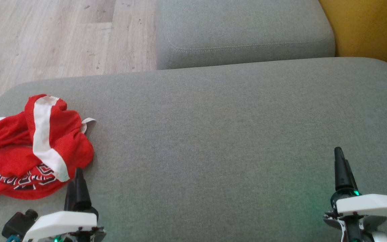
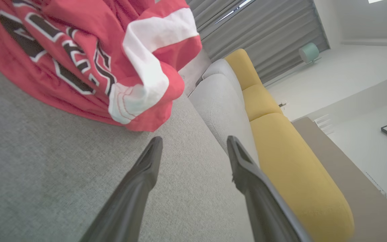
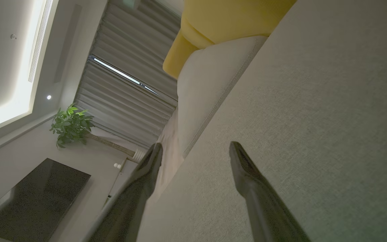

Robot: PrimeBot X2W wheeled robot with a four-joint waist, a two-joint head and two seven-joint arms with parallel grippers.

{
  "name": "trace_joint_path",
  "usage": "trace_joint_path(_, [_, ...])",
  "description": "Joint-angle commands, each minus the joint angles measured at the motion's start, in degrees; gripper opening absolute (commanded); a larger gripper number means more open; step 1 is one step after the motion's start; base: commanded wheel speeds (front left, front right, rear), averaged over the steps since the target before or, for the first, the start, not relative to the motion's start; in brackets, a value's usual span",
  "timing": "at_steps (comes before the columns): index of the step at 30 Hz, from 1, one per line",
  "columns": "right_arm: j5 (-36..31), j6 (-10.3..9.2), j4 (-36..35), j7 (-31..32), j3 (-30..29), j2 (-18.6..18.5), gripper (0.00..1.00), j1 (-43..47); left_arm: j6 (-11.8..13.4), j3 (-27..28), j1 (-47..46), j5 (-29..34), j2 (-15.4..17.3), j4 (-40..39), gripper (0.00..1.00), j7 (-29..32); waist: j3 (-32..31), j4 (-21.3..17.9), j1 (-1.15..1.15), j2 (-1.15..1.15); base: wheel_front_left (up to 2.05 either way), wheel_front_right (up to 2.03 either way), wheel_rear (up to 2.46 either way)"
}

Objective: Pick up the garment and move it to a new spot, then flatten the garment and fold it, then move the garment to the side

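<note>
A crumpled red garment [image 1: 29,151] with white stripes and dark lettering lies bunched at the left end of the grey sofa cushion [image 1: 213,134]. My left gripper [image 1: 76,183] stands open just below the pile's right edge, close to the cloth but holding nothing. In the left wrist view the garment [image 2: 89,57] sits just beyond the gripper [image 2: 193,148], whose two dark fingers are spread apart. My right gripper [image 1: 341,164] hovers over bare cushion at the lower right, far from the garment. In the right wrist view that gripper [image 3: 195,153] is open and empty.
A second grey cushion [image 1: 244,30] lies beyond the seat, with yellow upholstery [image 1: 371,27] at the top right. Pale wooden floor [image 1: 52,37] shows at the upper left, past the cushion's rounded left edge. The wide stretch of cushion between the two grippers is bare.
</note>
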Motion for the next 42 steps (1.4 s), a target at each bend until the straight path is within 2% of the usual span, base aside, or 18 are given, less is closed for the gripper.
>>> trace_joint_path(1, [-1.8, -0.02, -2.6, -0.7, 0.8, -0.3, 1.0, -1.6, 0.0, 0.0, -1.1, 1.9, 0.3, -2.4, 1.0, -0.6, -0.1, 0.0, 0.0, 0.0, 0.0, 0.0, 0.0])
trace_joint_path(42, [-31.6, -0.03, -5.1, -7.5, 5.9, -0.4, 1.0, 1.7, 3.0, -5.7, 2.2, 33.1, 0.4, -5.2, 1.0, -7.4, -3.7, 0.6, 0.0, 0.0, 0.0, 0.0, 0.0])
